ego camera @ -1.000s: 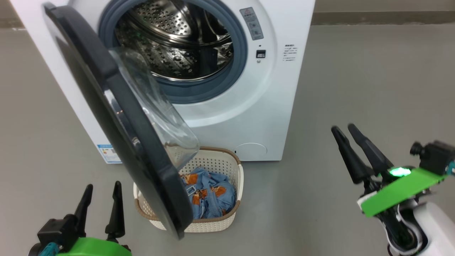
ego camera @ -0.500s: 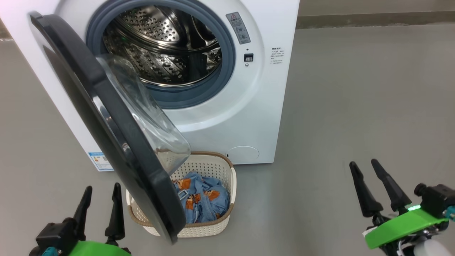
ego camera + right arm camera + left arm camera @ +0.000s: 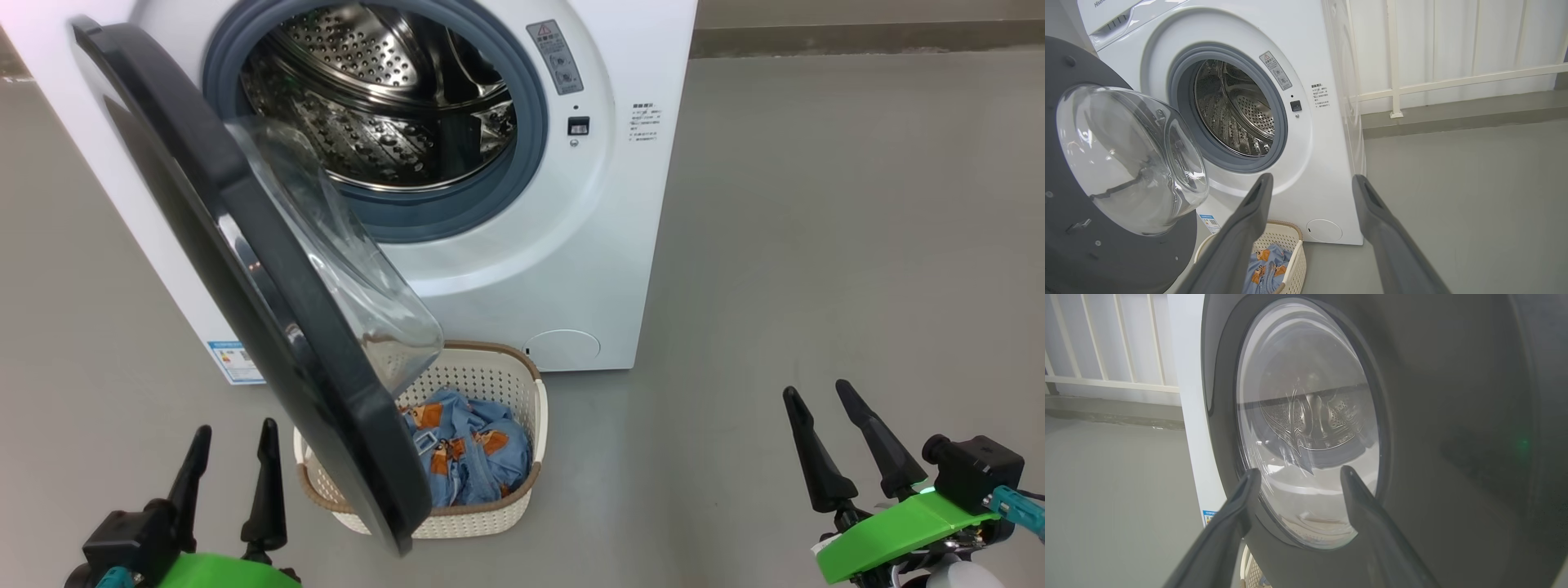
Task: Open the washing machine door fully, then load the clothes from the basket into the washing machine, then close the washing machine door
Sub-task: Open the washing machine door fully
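Observation:
The white washing machine (image 3: 522, 269) stands ahead with its steel drum (image 3: 384, 98) exposed. Its black door (image 3: 204, 204) hangs about half open, swung out over the basket (image 3: 490, 510), the clear glass bowl (image 3: 343, 269) facing the drum. Light blue clothes (image 3: 469, 457) with orange patches lie in the basket, partly hidden by the door. My left gripper (image 3: 234, 441) is open at the lower left, close to the door's outer face (image 3: 1453, 416). At the lower right, well clear of the washer, my right gripper (image 3: 816, 394) is open and holds nothing.
Grey floor (image 3: 816, 245) stretches wide to the right of the washer. A white railing (image 3: 1453, 81) and a low kerb run along the back. The basket stands on the floor against the washer's front, under the door's lower edge.
My right gripper has dropped from mid-right toward the lower right corner. The camera has shifted slightly. The door, basket and left gripper look unmoved.

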Robot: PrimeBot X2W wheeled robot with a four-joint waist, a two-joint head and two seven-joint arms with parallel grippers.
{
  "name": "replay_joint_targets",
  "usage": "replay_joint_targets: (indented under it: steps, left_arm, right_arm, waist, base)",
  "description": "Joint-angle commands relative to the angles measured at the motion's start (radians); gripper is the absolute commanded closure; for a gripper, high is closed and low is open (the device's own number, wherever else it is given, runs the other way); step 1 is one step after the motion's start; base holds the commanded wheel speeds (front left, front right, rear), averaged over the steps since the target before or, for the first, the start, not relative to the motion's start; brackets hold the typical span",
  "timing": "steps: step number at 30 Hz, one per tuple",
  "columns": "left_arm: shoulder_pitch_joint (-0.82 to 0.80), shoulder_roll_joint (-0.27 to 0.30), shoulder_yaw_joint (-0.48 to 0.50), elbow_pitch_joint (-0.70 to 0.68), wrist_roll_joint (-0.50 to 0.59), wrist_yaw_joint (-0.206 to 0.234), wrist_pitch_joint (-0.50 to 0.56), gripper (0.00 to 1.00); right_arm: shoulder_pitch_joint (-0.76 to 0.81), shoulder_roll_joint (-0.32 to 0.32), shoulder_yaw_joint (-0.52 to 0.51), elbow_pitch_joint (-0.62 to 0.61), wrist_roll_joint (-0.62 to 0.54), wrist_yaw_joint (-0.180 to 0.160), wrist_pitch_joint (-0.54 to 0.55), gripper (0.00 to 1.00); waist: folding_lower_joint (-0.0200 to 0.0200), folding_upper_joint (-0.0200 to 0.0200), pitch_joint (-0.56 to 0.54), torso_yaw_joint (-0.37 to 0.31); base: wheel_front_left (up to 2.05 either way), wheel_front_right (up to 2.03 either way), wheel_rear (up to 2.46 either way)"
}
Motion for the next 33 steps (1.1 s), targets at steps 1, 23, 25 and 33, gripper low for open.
replay_joint_targets:
  steps: [1,23,25,33]
  left_arm:
    - [-0.027,0.019,0.034,-0.026,0.009,0.0,-0.006,0.0]
    - [-0.031,0.021,0.037,-0.024,-0.002,0.004,-0.006,0.0]
    - [-0.031,0.022,0.037,-0.024,-0.002,0.004,-0.006,0.0]
    - [-0.037,0.024,0.032,-0.027,-0.007,0.003,-0.006,0.64]
  right_arm:
    - [-0.024,-0.007,0.014,-0.021,-0.009,0.002,-0.012,0.0]
    - [-0.026,0.006,0.018,-0.007,-0.017,0.002,-0.012,0.0]
    - [-0.027,0.005,0.019,-0.007,-0.017,0.002,-0.012,0.0]
    - [-0.026,0.007,0.025,-0.001,-0.014,0.002,-0.012,0.0]
  waist:
    - [0.0,0.0,0.001,0.002]
    - [0.0,0.0,0.003,0.007]
    - [0.0,0.0,0.004,0.007]
    - [0.0,0.0,0.004,0.008]
  base:
    - [0.0,0.0,0.0]
    - [0.0,0.0,0.0]
    - [0.0,0.0,0.0]
    - [0.0,0.0,0.0]
